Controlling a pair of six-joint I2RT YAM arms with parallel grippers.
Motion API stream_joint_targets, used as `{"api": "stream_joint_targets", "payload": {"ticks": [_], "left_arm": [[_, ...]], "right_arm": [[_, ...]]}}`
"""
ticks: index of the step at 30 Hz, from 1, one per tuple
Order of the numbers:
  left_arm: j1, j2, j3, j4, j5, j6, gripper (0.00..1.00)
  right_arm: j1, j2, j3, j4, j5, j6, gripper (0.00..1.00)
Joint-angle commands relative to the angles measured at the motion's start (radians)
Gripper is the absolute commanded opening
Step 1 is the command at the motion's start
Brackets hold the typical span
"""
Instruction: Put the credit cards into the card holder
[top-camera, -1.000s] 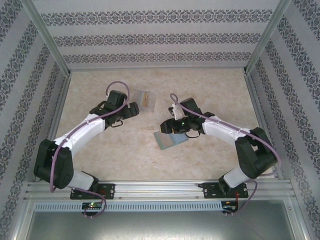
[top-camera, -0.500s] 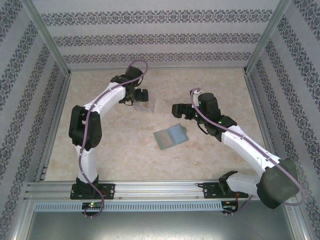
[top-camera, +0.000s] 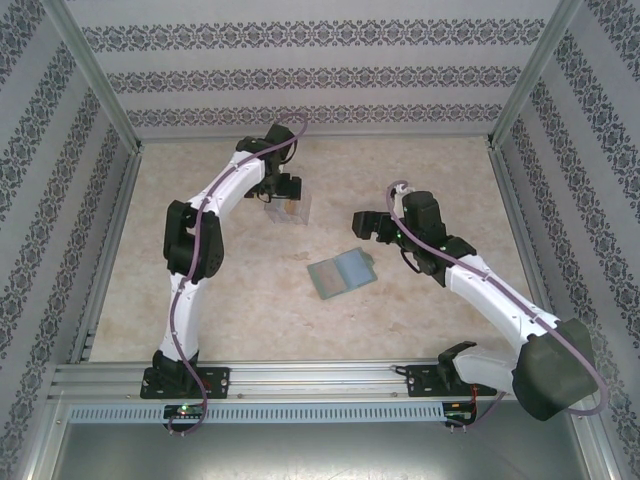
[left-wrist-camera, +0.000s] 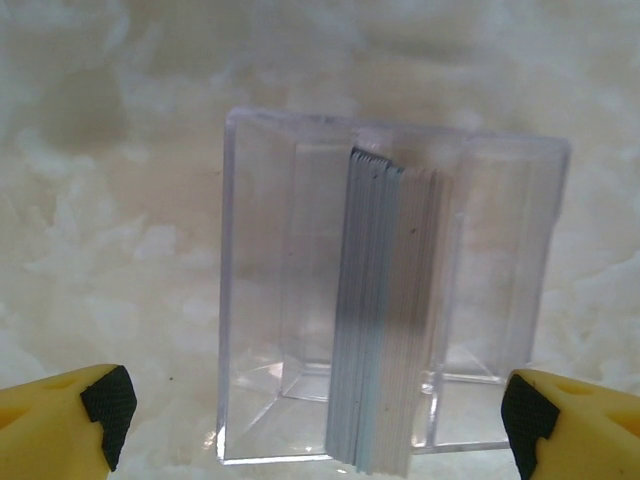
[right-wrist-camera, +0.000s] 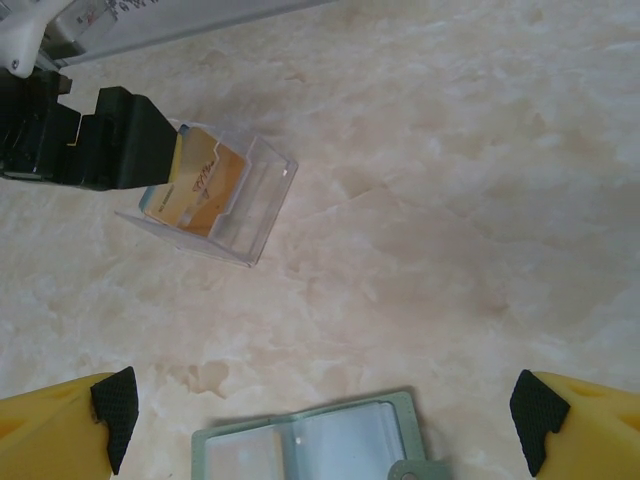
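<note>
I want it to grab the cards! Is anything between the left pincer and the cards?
Yes, the clear stand that holds them. Its side walls sit between the open left pincer and the cards standing in the middle. Nothing else visible is in the way.

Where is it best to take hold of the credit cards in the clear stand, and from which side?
Probably from above, by their free top edge, one finger on each broad face of the credit cards. They stand on edge in the clear stand; its walls cover the lower part, the top is open.
</note>
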Motion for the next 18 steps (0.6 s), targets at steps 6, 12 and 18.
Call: {"api": "stream_joint_targets", "payload": {"ticks": [6, 12, 18], "left_arm": [[0.000, 0.043, 0.042, -0.068, -0.028, 0.027, 0.95], [0.000, 0.068, 0.047, -0.070, -0.077, 0.022, 0.94], [0.001, 0.088, 0.078, -0.092, -0.126, 0.027, 0.92]], "right_arm": [[-0.026, -0.018, -0.069, 0.054, -0.030, 0.089, 0.98], [-0.027, -0.009, -0.074, 0.066, -0.038, 0.116, 0.98], [-0.030, -0.001, -0.070, 0.063, -0.031, 0.136, 0.98]]}}
